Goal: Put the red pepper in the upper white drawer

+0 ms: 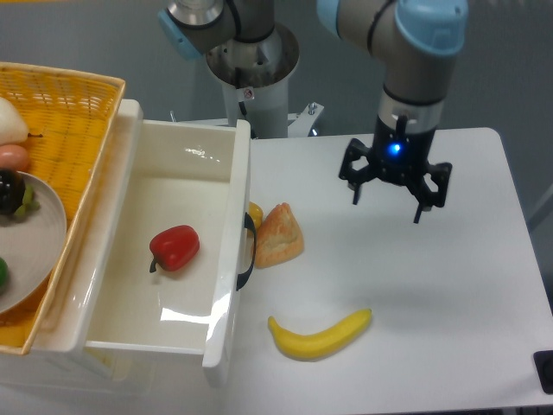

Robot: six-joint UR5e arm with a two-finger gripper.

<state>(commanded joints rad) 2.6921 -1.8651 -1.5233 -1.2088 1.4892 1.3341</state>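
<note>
Nearest to the camera, a banana (320,336) lies on the white desk (432,311), in front of the upper white drawer (238,207). The red pepper (175,247) rests inside this drawer, on its floor (stem toward the front). Beside the drawer's dark handle (247,251) sits a bread wedge (278,234). Farther back, right of the drawer, the gripper (390,197) hangs above the desk; its fingers (355,192) are spread wide and hold nothing.

The red pepper (174,248) lies on the floor of the upper white drawer (130,333), which stands pulled out. The gripper (387,202) hangs above the counter (449,294) with its fingers spread, holding nothing. A bread wedge (278,235) and a banana (319,335) lie near the drawer's front.
</note>
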